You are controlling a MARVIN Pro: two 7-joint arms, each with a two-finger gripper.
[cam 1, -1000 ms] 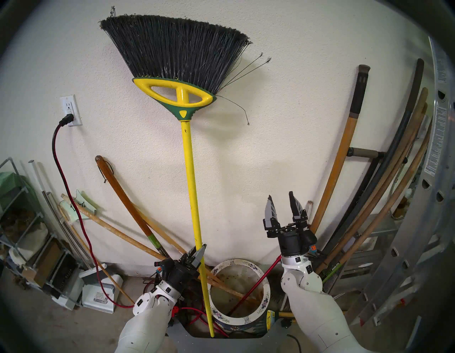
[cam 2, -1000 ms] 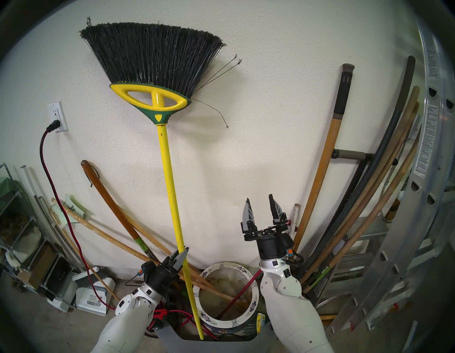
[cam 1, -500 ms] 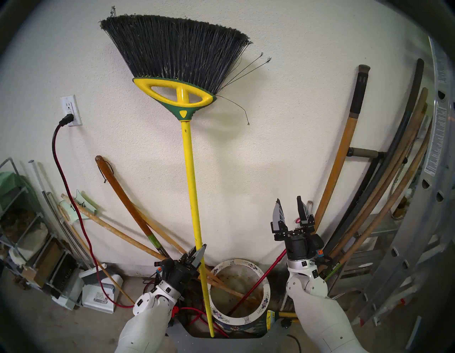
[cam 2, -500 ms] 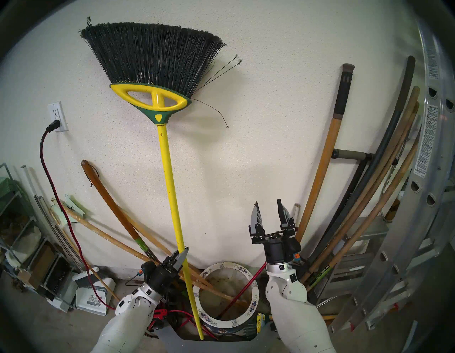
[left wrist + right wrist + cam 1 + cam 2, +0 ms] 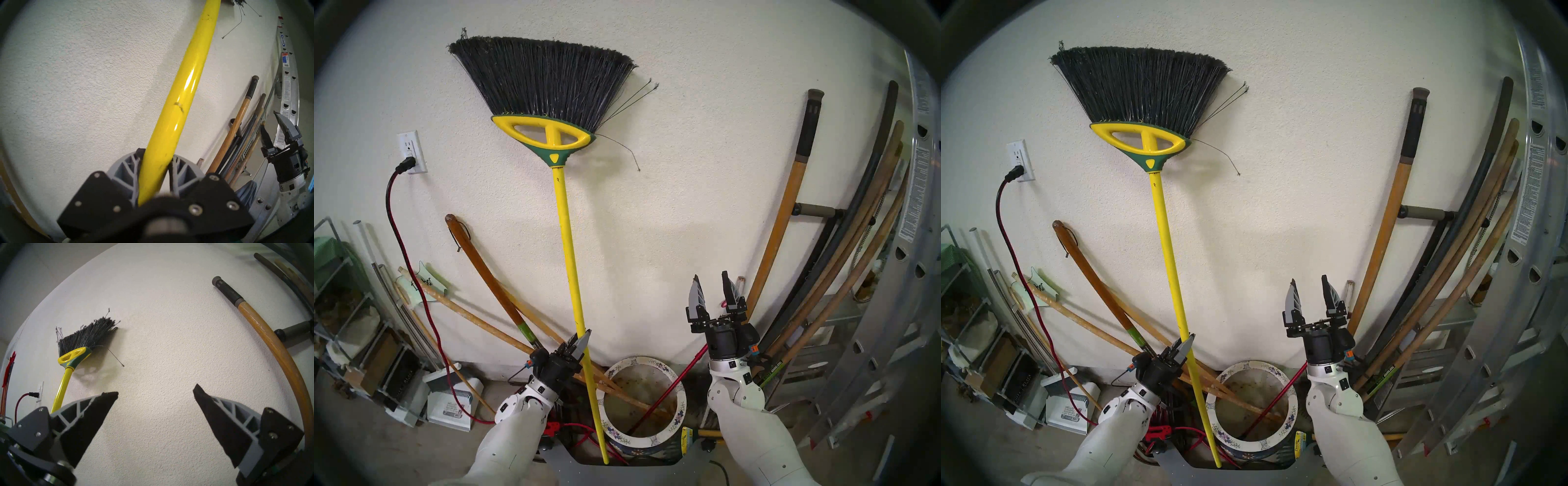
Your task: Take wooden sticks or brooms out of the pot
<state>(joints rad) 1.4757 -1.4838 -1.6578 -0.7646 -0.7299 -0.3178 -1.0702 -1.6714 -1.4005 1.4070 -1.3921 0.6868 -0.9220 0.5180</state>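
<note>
The broom (image 5: 568, 254) has a yellow pole and a yellow-and-green head (image 5: 548, 135) with black bristles up against the wall. Its lower end (image 5: 606, 461) is outside the pot, by the front-left rim. My left gripper (image 5: 583, 339) is shut on the pole, seen close in the left wrist view (image 5: 156, 156). The pot (image 5: 648, 362) has a white flowered rim. Tan wooden poles (image 5: 477, 320) and a thin red rod (image 5: 667, 390) reach into it. My right gripper (image 5: 710, 275) is open and empty, pointing up at the wall (image 5: 153, 389) above the pot's right side.
Long-handled tools (image 5: 789, 217) and an aluminium ladder (image 5: 911, 271) lean at the right. A wall outlet (image 5: 410, 152) with a red cord, a wire shelf (image 5: 344, 305) and a dustpan (image 5: 449, 400) are at the left. Red cables (image 5: 572, 431) lie on the floor by the pot.
My left gripper has moved left with the broom, so the head leans further left and sits lower while the pole's foot stays put. My right gripper moved slightly right, then held still.
</note>
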